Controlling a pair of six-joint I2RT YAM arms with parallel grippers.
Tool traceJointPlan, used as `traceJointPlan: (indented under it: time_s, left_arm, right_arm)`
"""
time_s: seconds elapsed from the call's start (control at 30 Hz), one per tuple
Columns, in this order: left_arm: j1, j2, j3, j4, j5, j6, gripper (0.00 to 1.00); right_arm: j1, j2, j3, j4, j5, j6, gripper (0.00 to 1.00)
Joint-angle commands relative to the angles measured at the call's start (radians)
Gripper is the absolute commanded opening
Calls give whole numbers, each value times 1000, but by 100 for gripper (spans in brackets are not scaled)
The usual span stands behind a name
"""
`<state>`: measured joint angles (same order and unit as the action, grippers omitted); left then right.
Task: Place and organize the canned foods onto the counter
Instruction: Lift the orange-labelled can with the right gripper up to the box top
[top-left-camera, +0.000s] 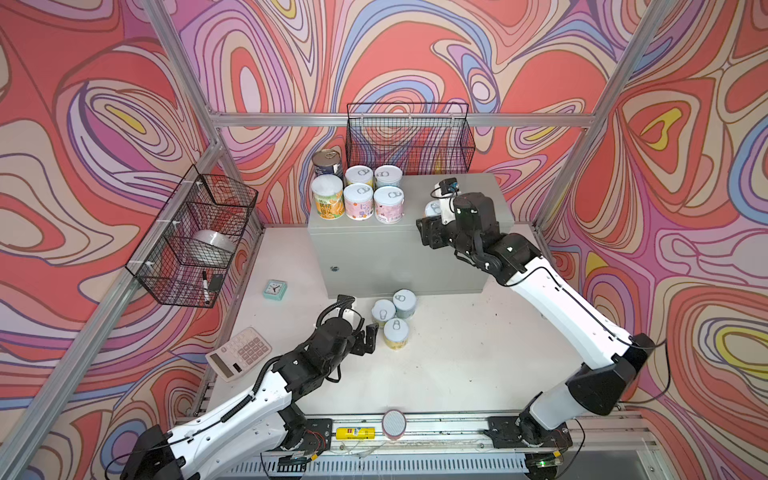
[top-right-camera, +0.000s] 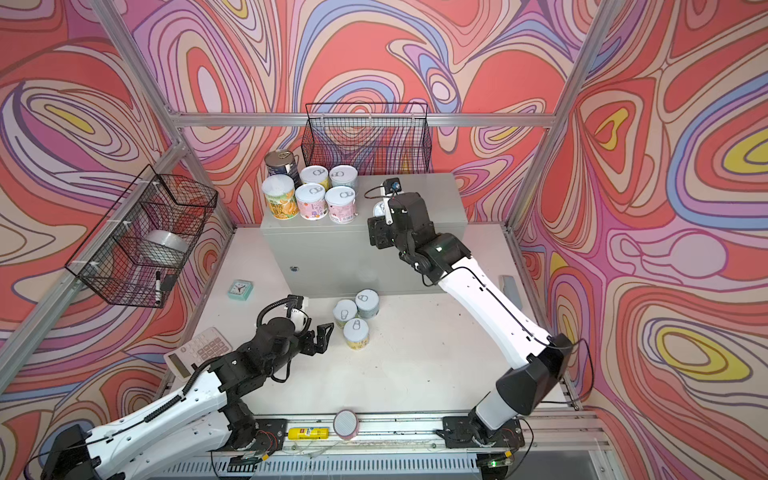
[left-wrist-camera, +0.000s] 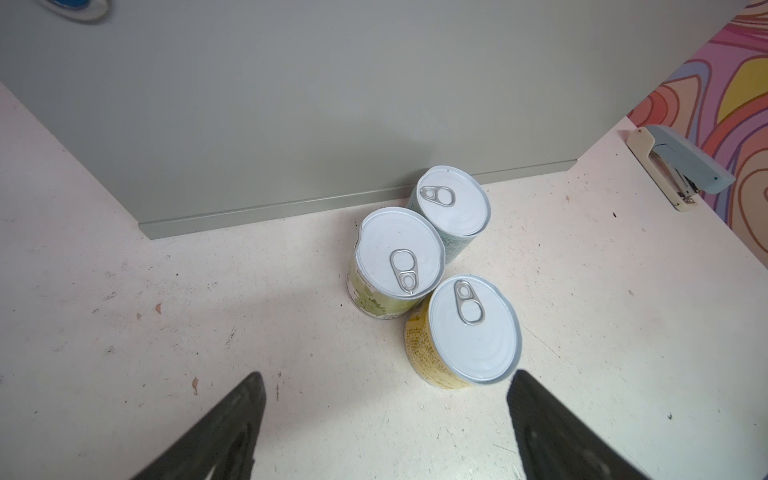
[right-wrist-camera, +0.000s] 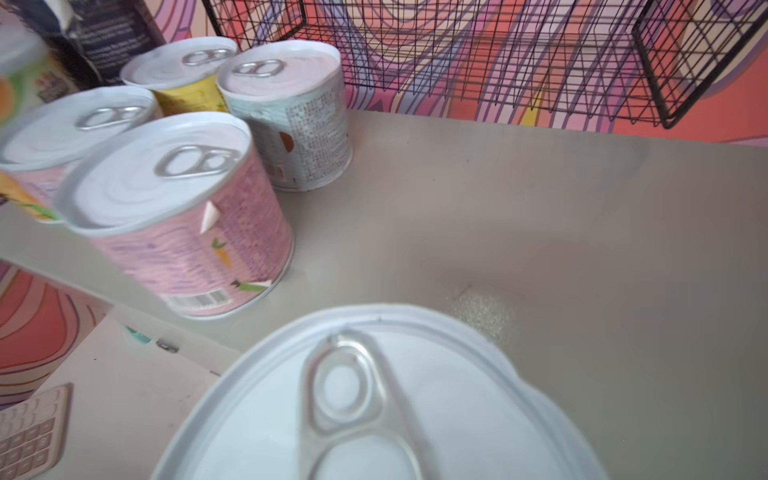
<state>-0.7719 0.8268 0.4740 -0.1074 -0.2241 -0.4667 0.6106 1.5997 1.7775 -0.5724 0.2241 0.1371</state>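
The grey counter (top-left-camera: 473, 195) carries several cans at its left end: a dark blue tall can (top-left-camera: 327, 163), a yellow-orange tall can (top-left-camera: 328, 195) and short white-lidded ones (right-wrist-camera: 178, 216). My right gripper (top-left-camera: 432, 218) is shut on another short can (right-wrist-camera: 374, 415) at the counter's front edge, right of that group; its fingers are hidden in the right wrist view. Three short cans stand on the table against the counter's front: blue-grey (left-wrist-camera: 451, 208), green (left-wrist-camera: 397, 259) and yellow (left-wrist-camera: 467, 332). My left gripper (left-wrist-camera: 386, 399) hangs open just short of the yellow can, empty.
A calculator (top-left-camera: 238, 352) and a teal clock (top-left-camera: 275, 289) lie left of the left arm. Black wire baskets hang behind the counter (top-left-camera: 409, 137) and on the left wall (top-left-camera: 195, 237). A yellow tube (top-left-camera: 355, 433) and round disc (top-left-camera: 394, 423) sit at the front rail. A stapler (left-wrist-camera: 677, 166) lies by the right wall.
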Motion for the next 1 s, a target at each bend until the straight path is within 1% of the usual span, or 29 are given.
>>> traceJointPlan:
  time_s: [0.0, 0.13, 0.5, 0.63, 0.67, 0.7, 0.73, 0.8, 0.97]
  left_arm:
    - [-3, -5, 31, -5, -2, 28, 92]
    - [-3, -8, 32, -6, -7, 30, 92]
    - [-3, 18, 31, 15, -4, 30, 92]
    - [-3, 32, 31, 14, 0, 38, 93]
    - [-3, 36, 70, 15, 0, 42, 92]
    - [-3, 39, 74, 15, 0, 43, 92]
    - [-3, 43, 77, 15, 0, 47, 93]
    - [-3, 52, 85, 17, 3, 51, 93]
    - [-3, 72, 96, 25, 12, 55, 93]
  right_arm:
    - [-8, 21, 80, 49, 44, -35, 0]
    - [-10, 51, 107, 44, 61, -45, 0]
    - [-19, 203, 244, -15, 139, -74, 0]
    - [-35, 242, 272, -16, 138, -68, 0]
    - [-38, 250, 278, -17, 132, -68, 6]
    - [-40, 257, 283, -16, 133, -68, 16]
    - [-41, 263, 291, -17, 133, -69, 22]
    - [-43, 277, 307, -27, 132, -69, 39]
    - [-45, 285, 322, -25, 104, -76, 65]
